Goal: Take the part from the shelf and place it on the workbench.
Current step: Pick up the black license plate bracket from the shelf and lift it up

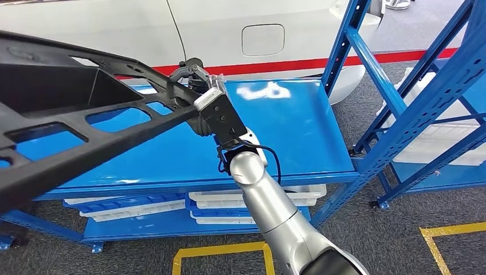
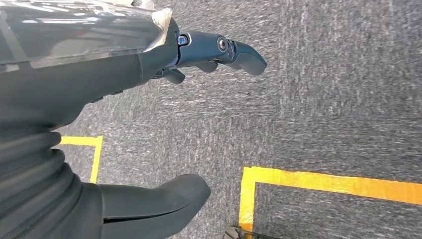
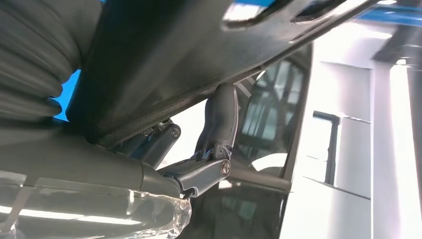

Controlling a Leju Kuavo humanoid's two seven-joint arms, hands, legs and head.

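The right hand (image 1: 202, 97) grips the black part (image 1: 74, 114) at one end, fingers (image 3: 219, 119) curled around its edge; the part extends away from the hand toward the robot's left, raised above the blue shelf (image 1: 286, 132). The left hand (image 2: 164, 59) hangs over grey carpet (image 2: 318, 99) with yellow lines (image 2: 328, 181), fingers apart and holding nothing.

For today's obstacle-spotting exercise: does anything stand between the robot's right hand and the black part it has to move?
No. The right robot hand already grips the black part by its edge, fingers curled around it, above the blue shelf. The left robot hand hangs over the grey floor, holding nothing. No workbench is seen, so that path cannot be judged.
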